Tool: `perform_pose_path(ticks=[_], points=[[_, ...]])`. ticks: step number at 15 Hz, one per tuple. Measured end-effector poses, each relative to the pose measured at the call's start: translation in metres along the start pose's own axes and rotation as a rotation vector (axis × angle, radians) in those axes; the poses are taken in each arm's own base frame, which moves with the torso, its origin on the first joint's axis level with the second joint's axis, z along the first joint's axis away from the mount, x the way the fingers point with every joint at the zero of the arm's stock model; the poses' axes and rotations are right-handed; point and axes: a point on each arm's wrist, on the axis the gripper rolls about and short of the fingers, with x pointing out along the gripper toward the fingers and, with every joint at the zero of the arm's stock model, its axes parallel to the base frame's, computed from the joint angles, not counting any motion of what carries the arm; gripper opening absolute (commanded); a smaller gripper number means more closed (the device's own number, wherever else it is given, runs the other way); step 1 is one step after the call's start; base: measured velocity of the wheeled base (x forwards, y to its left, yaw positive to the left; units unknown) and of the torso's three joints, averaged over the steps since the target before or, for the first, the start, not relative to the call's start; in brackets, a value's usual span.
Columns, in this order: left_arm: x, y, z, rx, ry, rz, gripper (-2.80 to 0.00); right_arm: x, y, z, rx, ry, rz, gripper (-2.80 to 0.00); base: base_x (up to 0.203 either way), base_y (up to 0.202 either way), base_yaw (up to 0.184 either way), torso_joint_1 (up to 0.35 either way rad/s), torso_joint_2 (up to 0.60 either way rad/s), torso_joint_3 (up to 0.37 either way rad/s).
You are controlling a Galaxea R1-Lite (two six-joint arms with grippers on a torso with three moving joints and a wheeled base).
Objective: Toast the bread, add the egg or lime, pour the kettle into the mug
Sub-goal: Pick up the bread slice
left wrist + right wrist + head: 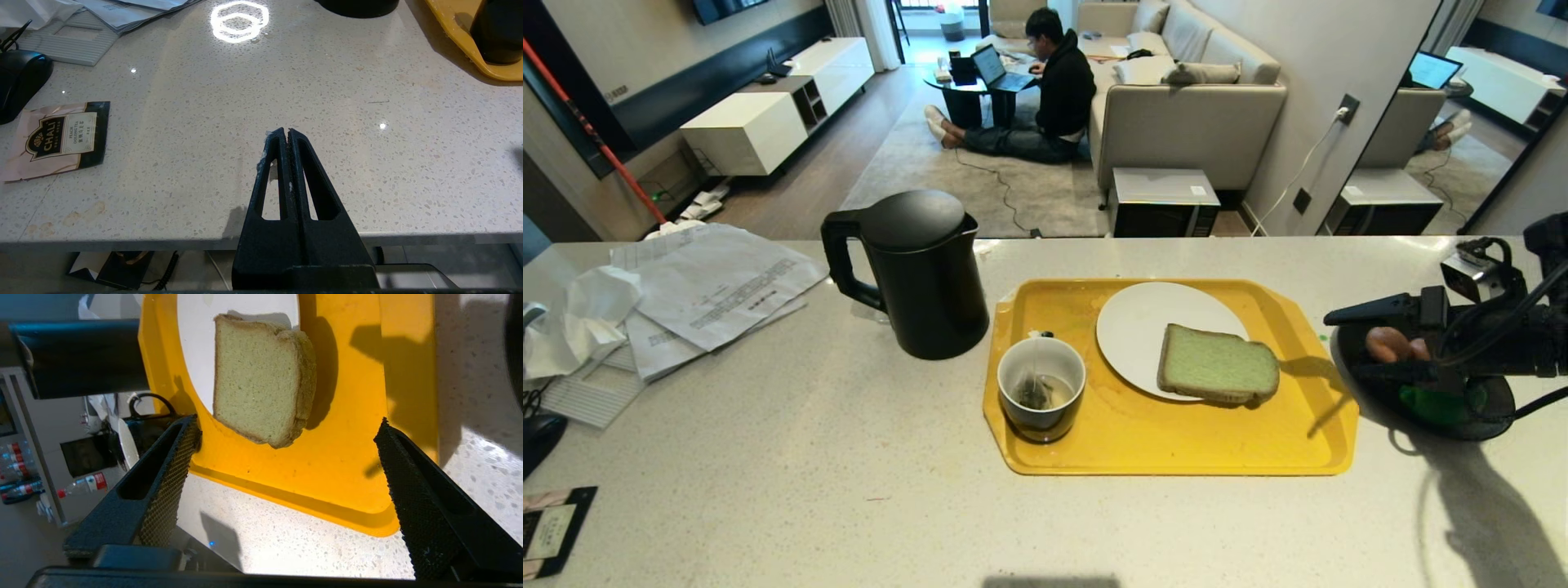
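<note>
1. While our right gripper [286, 457] hangs above the counter [768, 457] just off the right end of the yellow tray [1176, 449], we see its fingers [171, 473] spread wide with nothing between them.
2. We find the bread [1217, 363] lying flat on the white plate [1135, 327] in the tray, its near edge overhanging the plate's rim.
3. We see the mug [1041, 388] standing in the tray's left part with a tea bag inside, and the kettle [923, 273] upright on the counter just left of the tray.
4. We make out an egg [1390, 343] and something green, likely the lime [1429, 404], in a dark bowl [1486, 420] beneath our right arm.
5. We hold our left gripper [288, 136] pressed together and empty over the counter's near edge, near a tea sachet [57, 139].
6. We note a person sitting on the floor beyond the counter.
</note>
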Motion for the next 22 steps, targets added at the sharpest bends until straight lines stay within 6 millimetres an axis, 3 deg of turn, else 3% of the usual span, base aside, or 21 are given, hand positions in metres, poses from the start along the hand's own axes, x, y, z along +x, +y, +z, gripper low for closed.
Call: perform_pose_path(ticks=[10, 17, 22], points=[[0.000, 0.000, 0.000, 0.000, 0.000, 0.000, -2.80, 0.040, -0.012, 0.000, 0.040, 0.148, 0.075, 0.00, 0.000, 0.000, 0.000, 0.000, 0.00, 0.000], [0.000, 0.000, 0.000, 0.000, 0.000, -0.001, -2.80, 0.066, 0.002, -0.012, 0.015, 0.234, 0.100, 0.00, 0.000, 0.000, 0.000, 0.000, 0.00, 0.000], [0.000, 0.000, 0.000, 0.000, 0.000, 0.000, -2.80, 0.076, 0.011, -0.006, 0.009, 0.241, 0.116, 0.00, 0.000, 0.000, 0.000, 0.000, 0.00, 0.000]])
